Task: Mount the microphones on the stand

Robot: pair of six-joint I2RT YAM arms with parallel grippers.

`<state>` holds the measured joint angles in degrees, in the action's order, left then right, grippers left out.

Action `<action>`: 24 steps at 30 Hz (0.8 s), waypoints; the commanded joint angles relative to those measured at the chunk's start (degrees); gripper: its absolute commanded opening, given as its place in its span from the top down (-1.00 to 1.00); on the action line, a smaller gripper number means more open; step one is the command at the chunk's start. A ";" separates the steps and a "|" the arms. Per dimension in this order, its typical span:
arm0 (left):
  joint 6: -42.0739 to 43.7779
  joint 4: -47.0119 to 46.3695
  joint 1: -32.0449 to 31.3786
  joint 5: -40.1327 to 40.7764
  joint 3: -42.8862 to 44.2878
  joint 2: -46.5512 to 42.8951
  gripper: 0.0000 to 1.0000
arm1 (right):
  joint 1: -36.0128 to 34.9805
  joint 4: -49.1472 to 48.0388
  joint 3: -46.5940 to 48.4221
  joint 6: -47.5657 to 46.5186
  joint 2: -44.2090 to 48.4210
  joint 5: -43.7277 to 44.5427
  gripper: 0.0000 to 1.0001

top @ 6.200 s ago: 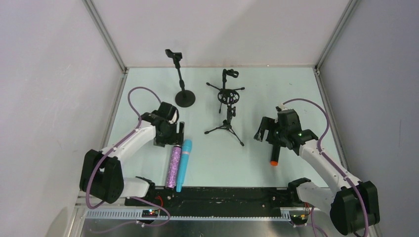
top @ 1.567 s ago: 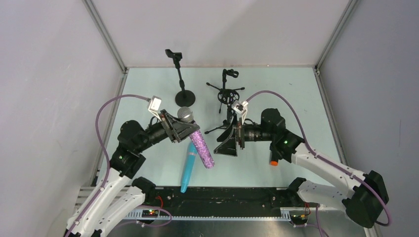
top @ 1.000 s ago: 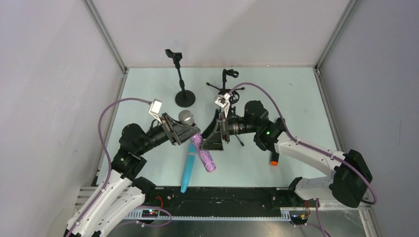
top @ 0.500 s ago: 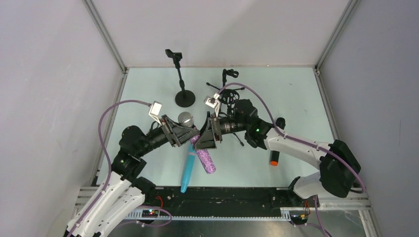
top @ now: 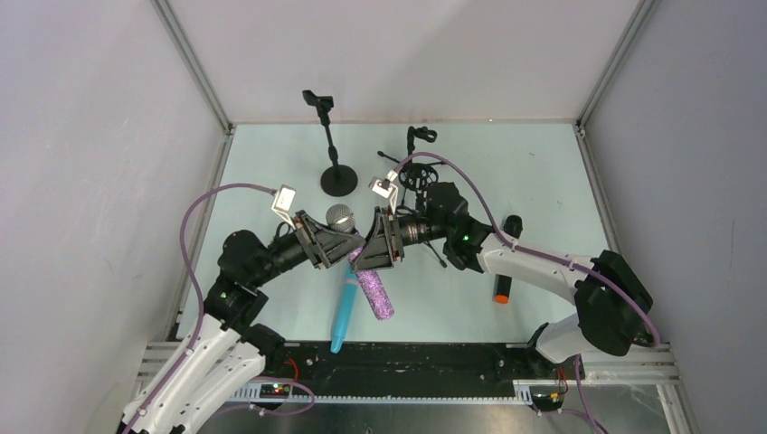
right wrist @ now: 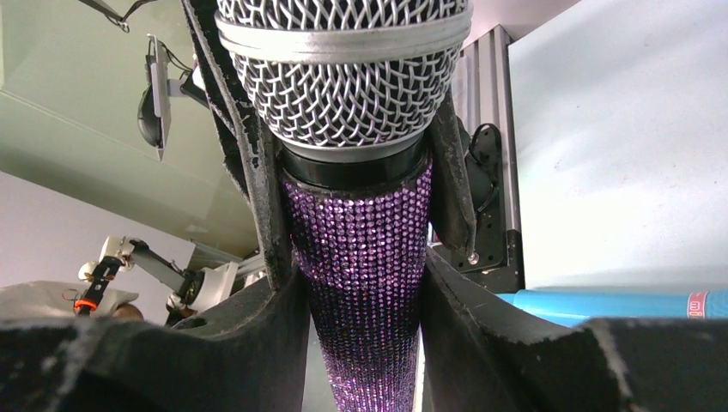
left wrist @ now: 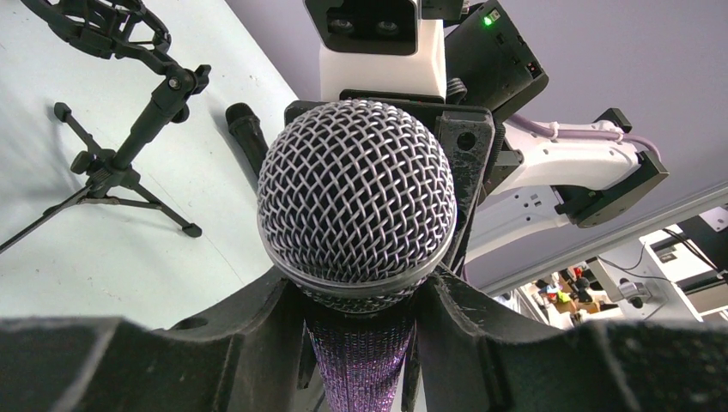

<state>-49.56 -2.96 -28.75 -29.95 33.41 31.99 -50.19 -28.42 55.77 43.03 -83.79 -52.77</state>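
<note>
Purple glitter identified the microphone in hand. In the top view the purple microphone (top: 373, 287) hung clear of the table (top: 543, 181), head up and handle slanting down toward the near edge. The left gripper (top: 336, 242) held it just below the mesh head. The right gripper (top: 375, 249) met it from the opposite side, slightly lower on the handle. This two-sided hold suggested a transfer between arms, probably to free the handle for seating in a clip. The turquoise microphone (top: 342, 307) lay directly beneath. The black microphone (top: 500, 291) lay well apart to the right. The round-base stand (top: 337, 179) and the tripod stand (top: 418, 172) both stood unloaded at the rear.

In the left wrist view the left gripper's (left wrist: 359, 300) jaws were partly closed, clamped on the neck under the mesh head, which kept the head from slipping through.

In the right wrist view the right gripper's (right wrist: 360, 296) jaws stood narrow, pressed against both sides of the glittered handle directly below the left gripper's fingers (right wrist: 249, 146). Neither stand held a microphone.
</note>
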 commanded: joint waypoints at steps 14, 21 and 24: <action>-0.06 -3.97 -0.43 2.12 0.39 0.54 -0.93 | -0.13 2.53 2.42 -2.64 0.81 0.92 1.00; 0.00 -3.97 -0.43 2.71 -0.19 1.39 -0.99 | 2.15 10.44 2.37 -5.35 2.84 6.04 1.00; -0.16 -3.98 -0.43 3.23 -0.69 1.49 -0.99 | 3.68 13.23 2.17 -6.60 4.42 8.15 1.00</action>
<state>-49.54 -4.80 -28.86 -27.59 33.34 33.78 -48.66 -19.11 55.86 38.70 -83.07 -48.97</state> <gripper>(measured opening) 0.995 0.479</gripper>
